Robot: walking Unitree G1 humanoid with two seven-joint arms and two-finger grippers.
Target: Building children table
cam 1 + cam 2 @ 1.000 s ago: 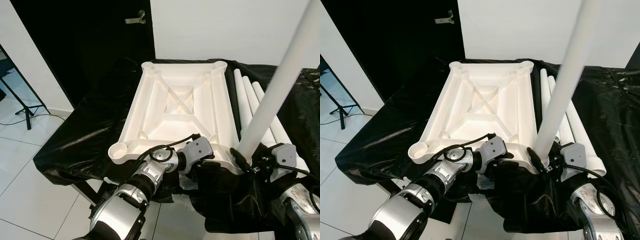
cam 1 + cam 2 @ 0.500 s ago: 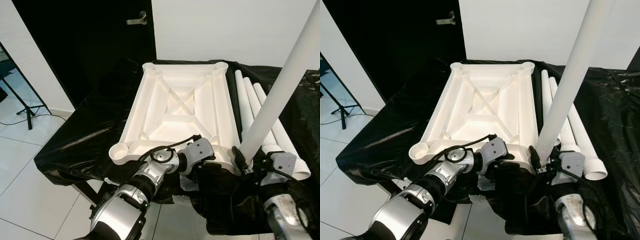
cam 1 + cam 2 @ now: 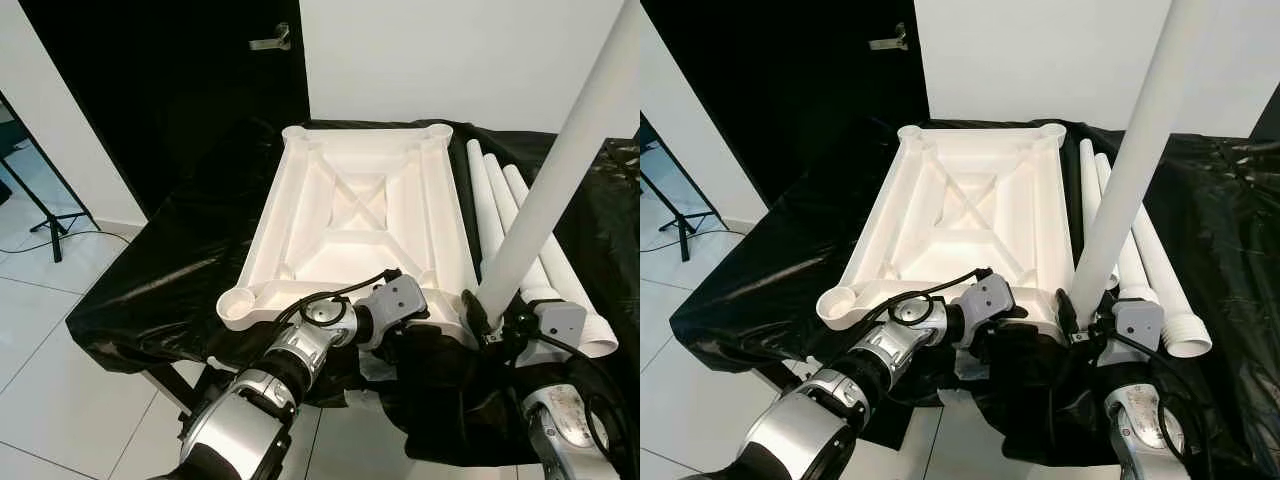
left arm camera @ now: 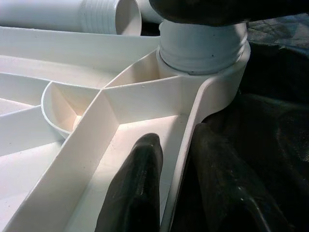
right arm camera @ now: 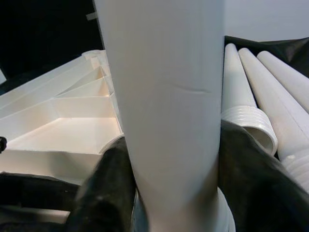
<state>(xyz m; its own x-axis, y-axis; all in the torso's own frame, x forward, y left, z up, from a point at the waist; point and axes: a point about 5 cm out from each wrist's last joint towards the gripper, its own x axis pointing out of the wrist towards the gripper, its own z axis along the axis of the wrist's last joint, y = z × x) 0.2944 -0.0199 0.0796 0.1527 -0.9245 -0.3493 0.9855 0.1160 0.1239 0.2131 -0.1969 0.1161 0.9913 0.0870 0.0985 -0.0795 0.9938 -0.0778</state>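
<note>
White plastic tabletop (image 3: 360, 215), upside down w/ ribbed underside up, lies on bench draped in black plastic sheet (image 3: 160, 270). Right tool (image 5: 169, 193) clenched round a long white plastic tube leg (image 3: 560, 175), which stands nearly upright, tilted a bit right, at tabletop's near-right corner; its threaded end sits in that corner socket (image 4: 203, 53), seen in left wrist view. Leg's top cut off by frame edge; how deep it's seated can't be told, though the joint is in view below the black tool fingers (image 5: 104, 193). Left tool (image 4: 171, 193) grips tabletop's near rim just left of that socket, one finger inside the rim, other outside vs. the black sheet; from head views the fingers are hidden behind the grey wrist housing (image 3: 395, 305). Three more white tube legs (image 3: 510, 215) lie side by side on sheet right of tabletop, partly hidden behind the upright leg. Far-left: dark door w/ metal handle (image 3: 272, 40).
</note>
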